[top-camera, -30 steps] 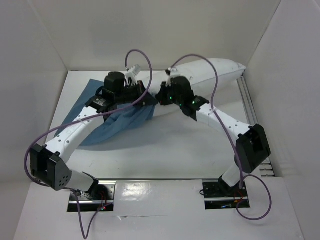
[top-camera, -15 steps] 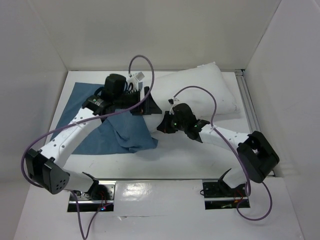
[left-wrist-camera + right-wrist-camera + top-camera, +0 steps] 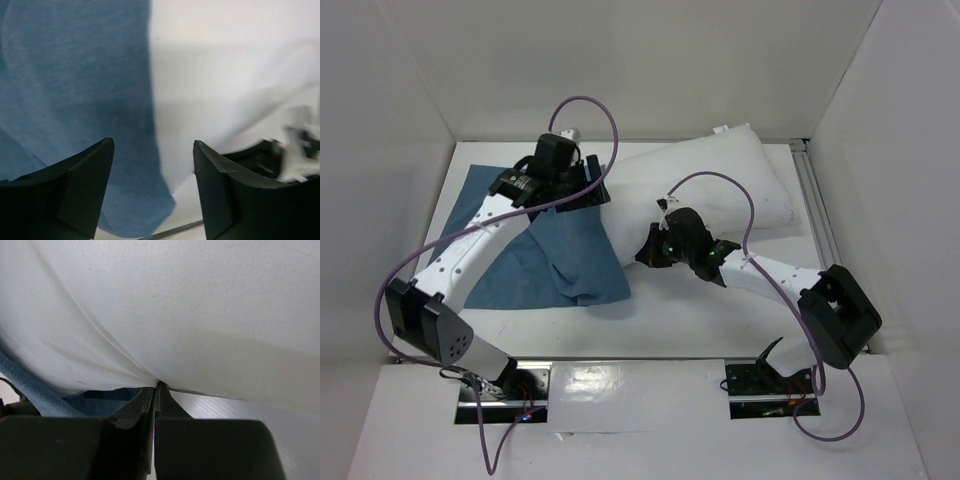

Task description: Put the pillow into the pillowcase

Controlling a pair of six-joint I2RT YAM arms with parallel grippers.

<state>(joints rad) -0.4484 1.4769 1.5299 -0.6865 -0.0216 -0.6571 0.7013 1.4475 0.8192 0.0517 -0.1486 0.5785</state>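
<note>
With my right claw (image 3: 156,386) pinched shut on the pillow (image 3: 720,180) and my left claw (image 3: 152,144) apart, empty, over the case (image 3: 545,265) lying against it on the desk (image 3: 700,300), I judge stuffing barely begun: next I need the case's lip.

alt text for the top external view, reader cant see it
Seen from above, a white pillow lies at the back right of a white table, beside a wrinkled blue pillowcase on the left. The robot's right gripper pinches the pillow's near left edge; its left gripper hangs open over where the two meet.
</note>
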